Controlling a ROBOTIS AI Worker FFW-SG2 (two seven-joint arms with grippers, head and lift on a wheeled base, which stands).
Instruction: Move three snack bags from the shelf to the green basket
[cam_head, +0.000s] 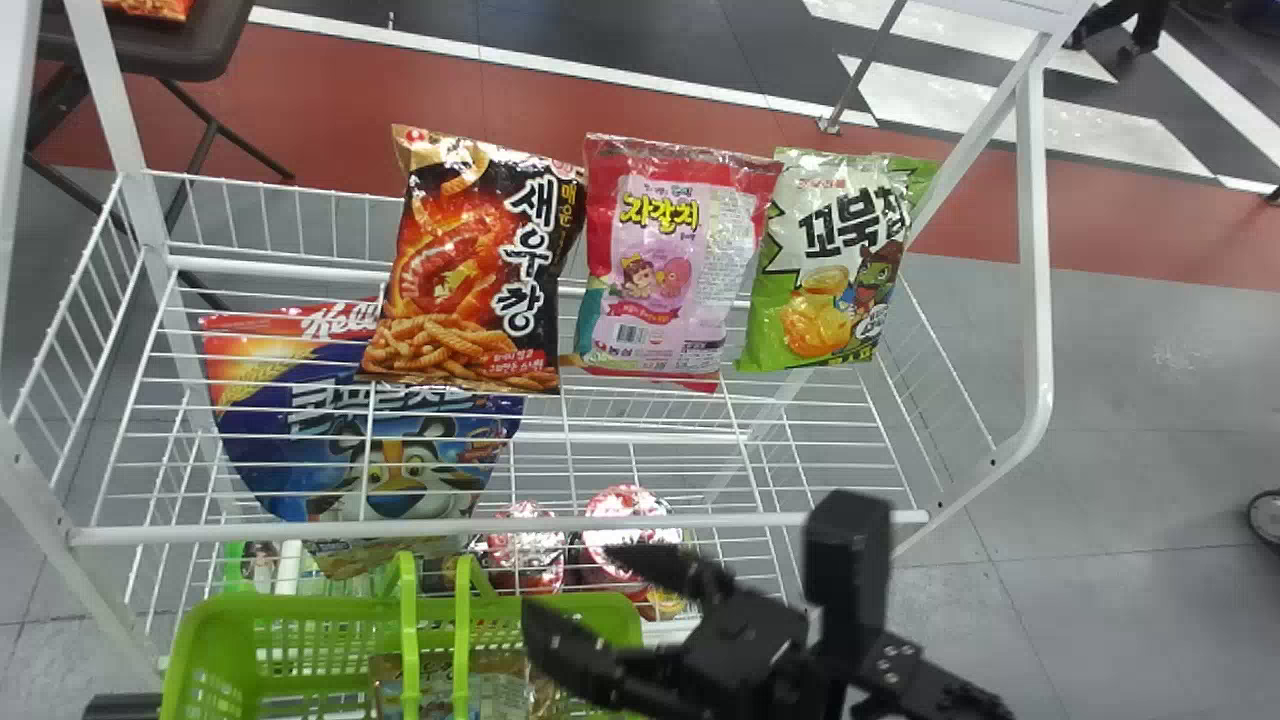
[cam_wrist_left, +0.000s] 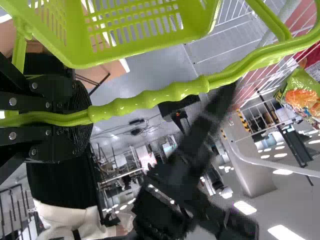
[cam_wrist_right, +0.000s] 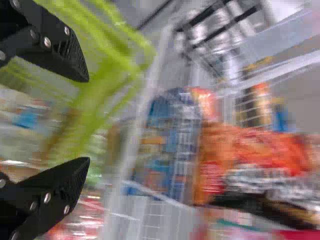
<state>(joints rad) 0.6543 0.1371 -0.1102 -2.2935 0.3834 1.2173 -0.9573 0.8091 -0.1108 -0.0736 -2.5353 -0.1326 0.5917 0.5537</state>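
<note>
Our right pincer (cam_head: 570, 582) is wide open and empty, near the front rail (cam_head: 250, 531) of the shelf (cam_head: 1036, 250), where three snack bags (cam_head: 675, 270) are side by side. We should pass above this rail, close gently on one bag, and lift high. Our left pincer (cam_wrist_left: 75, 119) grips the green basket (cam_head: 310, 608) by its handle (cam_wrist_left: 150, 99); one bag (cam_head: 500, 685) lies inside. Raised handles can obstruct us.

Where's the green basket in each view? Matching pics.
Head view: green basket, lower left, in front of the white wire shelf.
Left wrist view: handle between the left gripper's fingers.
Right wrist view: blurred, beyond the right gripper's open fingers.
Shared landmark: that shelf.
</note>
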